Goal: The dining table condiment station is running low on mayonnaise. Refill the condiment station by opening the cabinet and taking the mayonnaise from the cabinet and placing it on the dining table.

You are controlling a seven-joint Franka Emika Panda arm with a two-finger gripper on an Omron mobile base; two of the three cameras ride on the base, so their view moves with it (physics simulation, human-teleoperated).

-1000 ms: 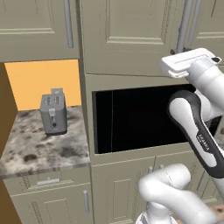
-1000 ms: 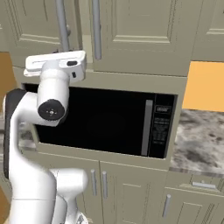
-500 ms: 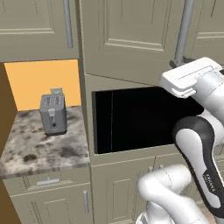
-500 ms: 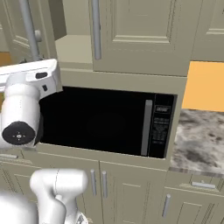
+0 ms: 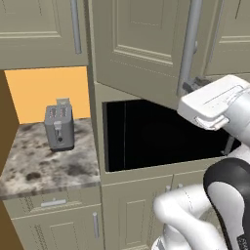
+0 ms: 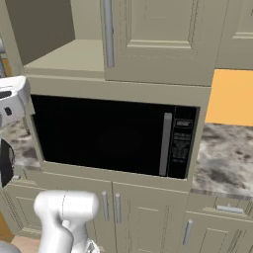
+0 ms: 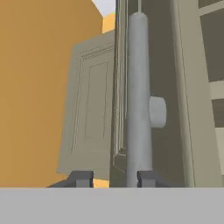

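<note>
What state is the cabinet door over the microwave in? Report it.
Partly open. The cabinet door is swung out from its frame, and above the microwave the bare shelf behind it shows. The tool sits at its handle.

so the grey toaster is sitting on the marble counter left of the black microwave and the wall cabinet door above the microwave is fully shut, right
Not quite: the beige panelled wall cabinet door is swung partly open, as the left base view shows, with the gripper at its long grey bar handle. The grey toaster does sit on the mottled marble counter, left of the black microwave.
</note>
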